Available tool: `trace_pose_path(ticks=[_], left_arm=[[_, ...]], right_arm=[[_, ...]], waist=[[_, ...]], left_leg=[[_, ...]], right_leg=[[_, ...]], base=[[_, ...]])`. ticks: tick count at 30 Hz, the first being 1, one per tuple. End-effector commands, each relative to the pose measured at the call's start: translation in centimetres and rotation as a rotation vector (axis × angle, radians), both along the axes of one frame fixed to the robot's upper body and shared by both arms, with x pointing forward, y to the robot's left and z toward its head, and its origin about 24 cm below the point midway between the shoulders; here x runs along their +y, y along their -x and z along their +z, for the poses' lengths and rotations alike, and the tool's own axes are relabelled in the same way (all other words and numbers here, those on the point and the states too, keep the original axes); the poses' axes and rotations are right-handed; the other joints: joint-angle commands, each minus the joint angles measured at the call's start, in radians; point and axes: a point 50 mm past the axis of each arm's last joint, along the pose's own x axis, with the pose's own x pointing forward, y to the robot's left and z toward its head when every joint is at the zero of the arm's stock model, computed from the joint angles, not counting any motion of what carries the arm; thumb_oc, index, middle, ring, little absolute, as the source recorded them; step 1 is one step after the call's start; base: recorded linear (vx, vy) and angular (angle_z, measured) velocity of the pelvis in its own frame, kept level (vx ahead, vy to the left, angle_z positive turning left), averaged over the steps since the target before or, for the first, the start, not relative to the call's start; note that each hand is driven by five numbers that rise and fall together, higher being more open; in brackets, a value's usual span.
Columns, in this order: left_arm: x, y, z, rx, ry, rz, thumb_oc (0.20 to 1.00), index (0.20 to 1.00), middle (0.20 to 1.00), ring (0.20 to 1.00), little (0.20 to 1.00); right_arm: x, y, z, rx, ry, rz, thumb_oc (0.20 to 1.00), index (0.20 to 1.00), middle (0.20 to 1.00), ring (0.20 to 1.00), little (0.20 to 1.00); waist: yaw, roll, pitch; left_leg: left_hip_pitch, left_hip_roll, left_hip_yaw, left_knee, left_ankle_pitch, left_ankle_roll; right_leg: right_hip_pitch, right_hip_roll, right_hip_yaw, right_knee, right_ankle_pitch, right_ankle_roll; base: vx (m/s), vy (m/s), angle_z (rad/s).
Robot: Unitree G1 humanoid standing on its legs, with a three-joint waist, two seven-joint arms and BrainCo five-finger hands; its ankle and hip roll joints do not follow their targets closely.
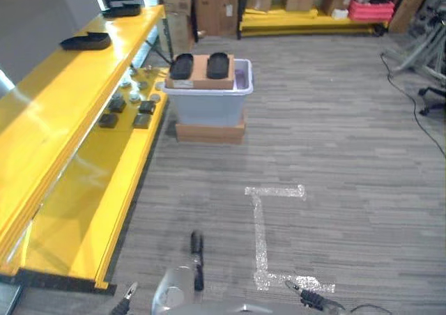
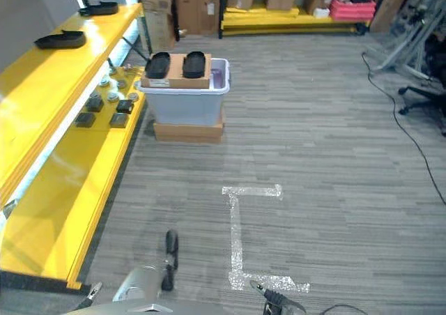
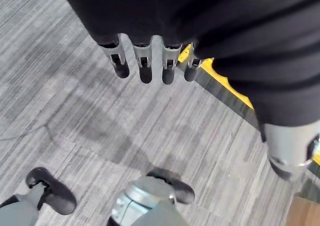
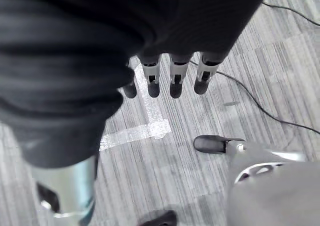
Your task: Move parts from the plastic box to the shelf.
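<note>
The grey plastic box stands on the floor ahead, beside the long yellow shelf on the left. A cardboard sheet lies across the box's top with two black oval parts on it. Several small dark and silver parts lie on the shelf's lower board, and two black trays on its top board. My left hand hangs over the carpet near the shelf's edge, fingers straight and holding nothing. My right hand hangs open over the floor tape, also holding nothing.
A flat cardboard box sits under the plastic box. Silver tape marks cross the carpet between me and the box. At the back stand stacked cartons and a yellow rack. A chair base is at the right.
</note>
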Motion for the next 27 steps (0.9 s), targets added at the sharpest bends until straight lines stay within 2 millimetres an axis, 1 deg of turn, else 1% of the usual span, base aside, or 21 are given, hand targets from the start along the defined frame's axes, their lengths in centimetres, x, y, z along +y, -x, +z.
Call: trace_pose_path(ticks=[1, 2, 5, 6, 7, 8, 9, 10, 12, 14, 15, 16, 17, 18, 19, 20, 21, 22, 25, 26, 27], left_arm=[[1.6, -2.1, 0.9, -0.082, -0.054, 0.001, 1.0, 1.0, 1.0, 1.0, 1.0], [1.8, -1.7, 0.9, -0.085, -0.057, 0.045, 1.0, 1.0, 1.0, 1.0, 1.0], [2.0, -1.1, 0.9, -0.079, -0.069, 0.069, 1.0, 1.0, 1.0, 1.0, 1.0], [2.3, -0.4, 0.8, -0.065, -0.087, 0.074, 1.0, 1.0, 1.0, 1.0, 1.0], [2.3, -0.3, 0.8, -0.067, -0.095, 0.069, 1.0, 1.0, 1.0, 1.0, 1.0], [2.3, -0.4, 0.8, -0.074, -0.099, 0.055, 1.0, 1.0, 1.0, 1.0, 1.0], [2.1, -0.4, 0.8, -0.08, -0.104, 0.042, 1.0, 1.0, 1.0, 1.0, 1.0], [2.0, -0.7, 0.8, -0.087, -0.11, 0.037, 1.0, 1.0, 1.0, 1.0, 1.0], [2.0, -0.8, 0.8, -0.094, -0.112, 0.041, 1.0, 1.0, 1.0, 1.0, 1.0], [2.2, -2.0, 1.1, -0.116, -0.11, 0.032, 1.0, 1.0, 1.0, 1.0, 1.0], [2.2, -3.0, 1.2, -0.132, -0.108, 0.028, 1.0, 1.0, 1.0, 1.0, 1.0], [2.1, -3.4, 1.3, -0.134, -0.104, 0.036, 1.0, 1.0, 1.0, 1.0, 1.0], [2.1, -3.4, 1.3, -0.135, -0.103, 0.038, 1.0, 1.0, 1.0, 1.0, 1.0], [1.9, -3.6, 1.2, -0.136, -0.092, 0.048, 1.0, 1.0, 1.0, 1.0, 1.0], [1.6, -3.6, 1.2, -0.136, -0.089, 0.04, 1.0, 1.0, 1.0, 1.0, 1.0], [1.4, -3.6, 1.2, -0.137, -0.088, 0.023, 1.0, 1.0, 1.0, 1.0, 1.0], [1.4, -3.5, 1.2, -0.141, -0.095, -0.001, 1.0, 1.0, 1.0, 1.0, 1.0], [1.6, -3.5, 1.3, -0.146, -0.099, -0.009, 1.0, 1.0, 1.0, 1.0, 1.0], [2.0, -2.9, 1.4, -0.148, -0.107, -0.018, 1.0, 1.0, 1.0, 1.0, 1.0], [2.1, -2.3, 1.4, -0.143, -0.115, -0.023, 1.0, 1.0, 1.0, 1.0, 1.0], [2.1, -2.0, 1.2, -0.135, -0.11, -0.015, 1.0, 1.0, 1.0, 1.0, 1.0]], right_arm=[[-1.1, -1.2, 1.1, -0.082, 0.046, 0.006, 1.0, 1.0, 1.0, 1.0, 1.0], [-0.9, -2.3, 1.5, -0.11, 0.043, 0.037, 1.0, 1.0, 1.0, 1.0, 1.0], [-0.6, -3.1, 1.5, -0.125, 0.03, 0.05, 1.0, 1.0, 1.0, 1.0, 1.0], [0.0, -3.8, 1.5, -0.127, 0.014, 0.064, 1.0, 1.0, 1.0, 1.0, 1.0], [0.4, -4.0, 1.4, -0.127, 0.002, 0.063, 1.0, 1.0, 1.0, 1.0, 1.0], [0.8, -4.1, 1.3, -0.133, -0.013, 0.06, 1.0, 1.0, 1.0, 1.0, 1.0], [1.4, -4.3, 1.2, -0.14, -0.022, 0.068, 1.0, 1.0, 1.0, 1.0, 1.0], [1.9, -4.6, 1.1, -0.153, -0.031, 0.076, 1.0, 1.0, 1.0, 1.0, 1.0], [2.4, -4.8, 1.1, -0.165, -0.039, 0.078, 1.0, 1.0, 1.0, 1.0, 1.0], [3.4, -5.8, 1.4, -0.207, -0.06, 0.081, 1.0, 1.0, 1.0, 1.0, 1.0], [3.7, -6.5, 1.7, -0.241, -0.068, 0.078, 1.0, 1.0, 1.0, 1.0, 1.0], [3.7, -6.8, 1.9, -0.258, -0.068, 0.078, 1.0, 1.0, 1.0, 1.0, 1.0], [3.6, -6.9, 2.0, -0.262, -0.068, 0.079, 1.0, 1.0, 1.0, 1.0, 1.0], [3.4, -7.4, 2.3, -0.283, -0.068, 0.077, 1.0, 1.0, 1.0, 1.0, 1.0], [3.3, -7.5, 2.5, -0.292, -0.066, 0.076, 1.0, 1.0, 1.0, 1.0, 1.0], [3.0, -7.6, 2.7, -0.308, -0.069, 0.073, 1.0, 1.0, 1.0, 1.0, 1.0], [2.9, -7.8, 2.8, -0.324, -0.08, 0.055, 1.0, 1.0, 1.0, 1.0, 1.0], [3.0, -7.8, 2.9, -0.333, -0.088, 0.042, 1.0, 1.0, 1.0, 1.0, 1.0], [3.1, -7.9, 3.0, -0.352, -0.106, 0.039, 1.0, 1.0, 1.0, 1.0, 1.0], [3.4, -8.0, 3.1, -0.354, -0.116, 0.056, 1.0, 1.0, 1.0, 1.0, 1.0], [3.3, -7.7, 2.9, -0.329, -0.11, 0.04, 1.0, 1.0, 1.0, 1.0, 1.0]], waist=[[0.049, -0.01, 0.004], [0.062, -0.01, 0.001], [0.073, -0.015, -0.009], [0.09, -0.026, -0.027], [0.1, -0.036, -0.037], [0.106, -0.057, -0.044], [0.111, -0.061, -0.052], [0.121, -0.047, -0.063], [0.122, -0.046, -0.066], [0.118, -0.042, -0.058], [0.11, -0.049, -0.043], [0.103, -0.049, -0.037], [0.101, -0.051, -0.034], [0.088, -0.049, -0.028], [0.078, -0.047, -0.022], [0.065, -0.047, -0.012], [0.053, -0.056, 0.0], [0.045, -0.061, 0.008], [0.039, -0.06, 0.028], [0.042, -0.068, 0.024], [0.037, -0.077, 0.007]], left_leg=[[-0.019, 0.045, 0.024, 0.107, 0.17, -0.018], [-0.02, 0.036, 0.015, 0.157, 0.151, 0.0], [-0.01, 0.024, 0.01, 0.191, 0.137, 0.02], [0.013, -0.002, 0.014, 0.23, 0.103, 0.051], [0.025, -0.016, 0.035, 0.259, 0.074, 0.069], [0.047, -0.055, 0.047, 0.285, 0.024, 0.092], [0.069, -0.079, 0.05, 0.286, -0.003, 0.117], [0.093, -0.081, 0.052, 0.264, -0.006, 0.144], [0.112, -0.097, 0.046, 0.256, -0.027, 0.16], [0.14, -0.109, 0.038, 0.249, -0.053, 0.174], [0.147, -0.117, 0.017, 0.27, -0.07, 0.162], [0.155, -0.119, 0.003, 0.279, -0.076, 0.153], [0.159, -0.12, -0.003, 0.283, -0.08, 0.15], [0.179, -0.121, -0.03, 0.3, -0.098, 0.134], [0.196, -0.122, -0.045, 0.311, -0.118, 0.128], [0.213, -0.12, -0.057, 0.33, -0.154, 0.13], [0.242, -0.116, -0.079, 0.346, -0.202, 0.129], [0.248, -0.113, -0.089, 0.371, -0.23, 0.134], [0.28, -0.088, -0.117, 0.424, -0.299, 0.13], [0.299, -0.045, -0.107, 0.476, -0.336, 0.108], [0.296, -0.018, -0.113, 0.54, -0.352, 0.094]], right_leg=[[-0.132, -0.018, 0.036, 0.149, 0.08, 0.049], [-0.118, -0.016, 0.032, 0.237, 0.005, 0.039], [-0.119, -0.016, 0.046, 0.298, -0.017, 0.047], [-0.106, -0.032, 0.049, 0.418, -0.012, 0.071], [-0.092, -0.052, 0.034, 0.476, 0.0, 0.087], [-0.079, -0.087, 0.018, 0.563, 0.018, 0.119], [-0.094, -0.095, 0.014, 0.647, 0.066, 0.149], [-0.128, -0.087, 0.011, 0.706, 0.127, 0.156], [-0.16, -0.098, 0.009, 0.742, 0.151, 0.164], [-0.215, -0.113, -0.023, 0.706, 0.129, 0.148], [-0.255, -0.115, -0.05, 0.527, 0.107, 0.133], [-0.274, -0.115, -0.056, 0.44, 0.102, 0.125], [-0.281, -0.118, -0.056, 0.403, 0.106, 0.123], [-0.314, -0.134, -0.048, 0.278, 0.128, 0.113], [-0.341, -0.155, -0.034, 0.219, 0.159, 0.121], [-0.394, -0.192, -0.015, 0.186, 0.213, 0.139], [-0.455, -0.24, 0.017, 0.107, 0.254, 0.162], [-0.476, -0.271, 0.024, 0.058, 0.298, 0.174], [-0.495, -0.315, 0.04, 0.015, 0.33, 0.188], [-0.435, -0.324, 0.012, 0.021, 0.297, 0.194], [-0.415, -0.315, 0.024, 0.06, 0.273, 0.189]], base=[[0.74, 0.259, -0.76], [0.72, 0.257, -0.62], [0.47, 0.175, -0.94], [0.6, 0.235, -1.07], [0.85, 0.339, -0.7], [0.68, 0.297, -0.53], [0.57, 0.288, -0.17], [0.36, 0.212, 0.18], [0.23, 0.099, 0.16], [0.32, 0.015, -0.11], [0.31, -0.073, -0.12], [0.25, -0.093, -0.11], [0.3, -0.086, 0.08], [0.35, -0.096, 0.18], [0.5, -0.148, 0.26], [0.6, -0.245, 0.22], [0.61, -0.282, 0.27], [0.51, -0.247, 0.12], [0.67, -0.278, 0.2], [1.25, -0.443, 0.95], [1.17, -0.393, 1.11]])
